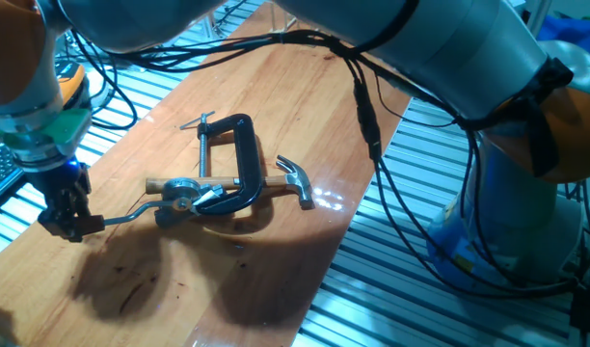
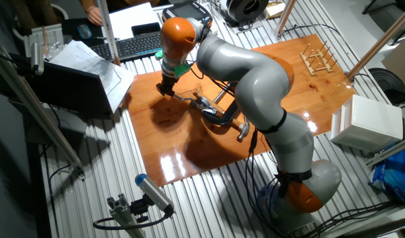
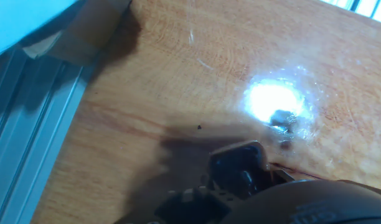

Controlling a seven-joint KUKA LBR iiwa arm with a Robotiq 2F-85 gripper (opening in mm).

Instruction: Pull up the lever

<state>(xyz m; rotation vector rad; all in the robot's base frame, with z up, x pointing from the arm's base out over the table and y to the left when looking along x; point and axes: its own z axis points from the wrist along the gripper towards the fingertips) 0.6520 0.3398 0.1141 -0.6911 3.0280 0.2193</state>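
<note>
The lever [image 1: 131, 214] is a thin bent silver arm that runs left from a small silver hub [image 1: 184, 196] over the wooden table [image 1: 276, 280]. My gripper [image 1: 71, 224] is at the arm's left end, low over the table, with the fingers closing around that end. The red-brown knob is between them. In the other fixed view the gripper [image 2: 166, 89] is at the left end of the lever [image 2: 184, 98]. The hand view shows one dark finger [image 3: 239, 169] above the wood and a bright glare spot; the lever is not clear there.
A black C-clamp [image 1: 239, 154] stands over the hub and crosses a pale-handled hammer [image 1: 295, 178] on the table. Black cables [image 1: 367, 125] hang from the arm above the table. A keyboard [image 2: 133, 45] lies beyond the table's edge, and a wooden rack [image 2: 318, 58] stands on the table.
</note>
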